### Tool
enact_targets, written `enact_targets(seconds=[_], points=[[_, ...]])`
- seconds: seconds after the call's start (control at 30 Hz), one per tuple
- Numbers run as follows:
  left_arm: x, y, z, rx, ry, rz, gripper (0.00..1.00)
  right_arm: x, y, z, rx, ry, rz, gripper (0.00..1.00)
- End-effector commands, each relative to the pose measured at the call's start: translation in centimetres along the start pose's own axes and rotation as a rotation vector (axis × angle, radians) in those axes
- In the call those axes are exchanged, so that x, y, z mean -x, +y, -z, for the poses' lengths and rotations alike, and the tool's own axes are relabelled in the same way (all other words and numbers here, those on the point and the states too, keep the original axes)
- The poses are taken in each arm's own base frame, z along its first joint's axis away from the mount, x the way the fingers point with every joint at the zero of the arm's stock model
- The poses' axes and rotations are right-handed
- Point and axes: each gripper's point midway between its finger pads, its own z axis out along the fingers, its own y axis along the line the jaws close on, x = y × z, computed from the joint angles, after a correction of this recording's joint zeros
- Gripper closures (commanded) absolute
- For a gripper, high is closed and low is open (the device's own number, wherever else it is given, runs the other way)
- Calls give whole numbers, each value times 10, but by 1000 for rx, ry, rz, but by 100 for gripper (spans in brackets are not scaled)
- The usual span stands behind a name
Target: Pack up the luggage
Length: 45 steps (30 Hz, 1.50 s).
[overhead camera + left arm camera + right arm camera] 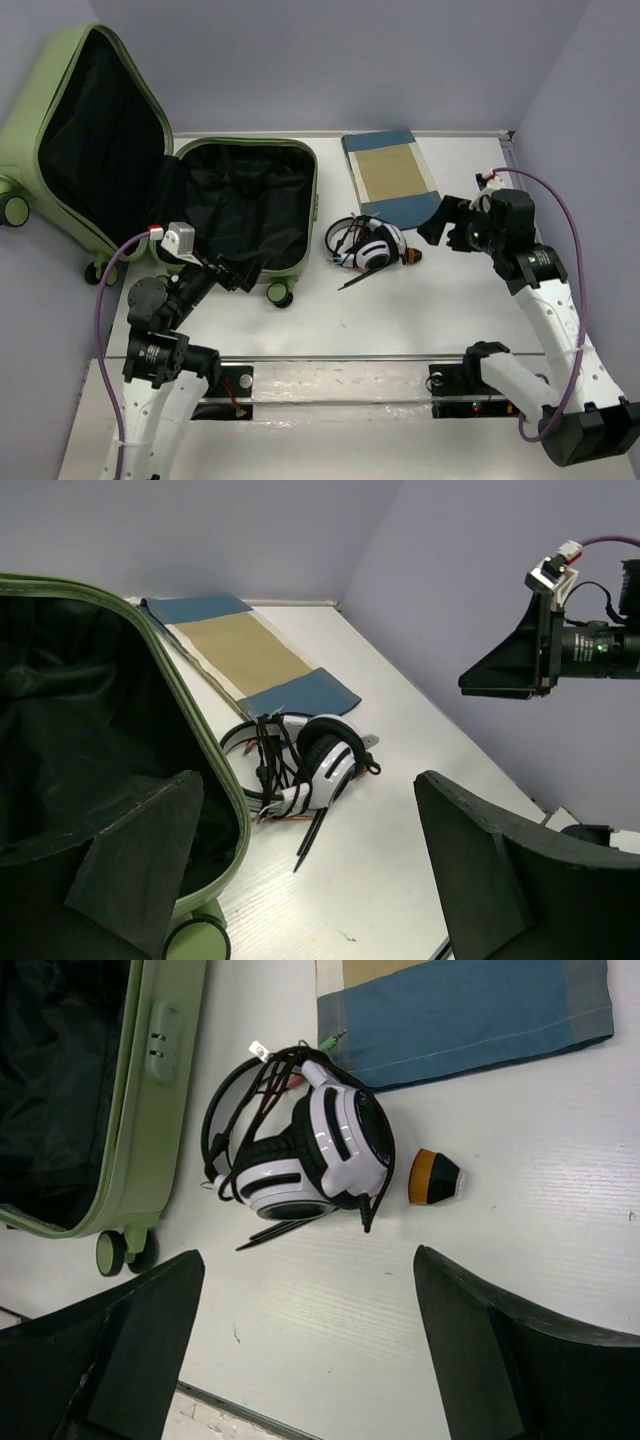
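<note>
The light-green luggage (296, 262) lies open at the table's left, its lid (40, 95) raised and its black lining bare. My left gripper (225, 270) hovers open over the front right corner of the luggage (190, 740), with nothing between its fingers (130, 860). White-and-black headphones (365, 243) with a tangled cable lie right of the case. My right gripper (448, 228) hangs open above the table right of the headphones (310, 1155) and holds nothing. The right wrist view shows the luggage wall with its lock (160, 1040).
A folded blue-and-tan cloth (390, 175) lies behind the headphones. Beside their right side rests a small orange-and-black object (432, 1176), and a thin black stick (285, 1232) lies in front of them. Purple walls close in the table at the back and right.
</note>
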Motion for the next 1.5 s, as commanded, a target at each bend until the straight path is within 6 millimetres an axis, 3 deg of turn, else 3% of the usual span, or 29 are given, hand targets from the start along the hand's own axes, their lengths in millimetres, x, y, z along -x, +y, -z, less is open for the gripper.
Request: enact_targets(seconds=[0.0, 0.1, 0.17, 0.2, 0.3, 0.5, 0.53, 0.77, 0.87, 0.93, 1.03, 1.37, 1.47], points=[[7, -8, -5, -28, 53, -32, 1, 35, 14, -10, 9, -88, 56, 8], [14, -8, -6, -16, 70, -92, 1, 25, 15, -33, -32, -34, 97, 7], [5, 4, -7, 24, 88, -92, 1, 25, 13, -45, -84, -26, 122, 7], [2, 5, -8, 28, 85, -59, 1, 14, 16, -60, -95, 23, 149, 7], [-2, 5, -9, 19, 90, -50, 1, 11, 9, -85, -186, 55, 198, 6], [-4, 7, -9, 25, 91, -43, 1, 6, 14, -122, -226, 120, 262, 3], [-4, 7, -8, 22, 89, -42, 1, -3, 12, -133, -235, 155, 273, 3], [-1, 4, -6, 12, 72, -53, 1, -16, -6, -169, -318, 221, 300, 6], [-1, 3, -6, 6, 73, -54, 1, -19, -11, -179, -338, 233, 296, 12], [-1, 3, -6, 4, 74, -52, 1, -24, -15, -184, -355, 243, 294, 22], [-1, 2, -6, -2, 72, -54, 1, -35, -18, -189, -350, 277, 292, 26], [0, 4, -5, 10, 64, -55, 1, -74, -19, -199, -306, 416, 329, 21], [1, 4, -5, 10, 64, -57, 1, -82, -22, -200, -320, 443, 344, 30]])
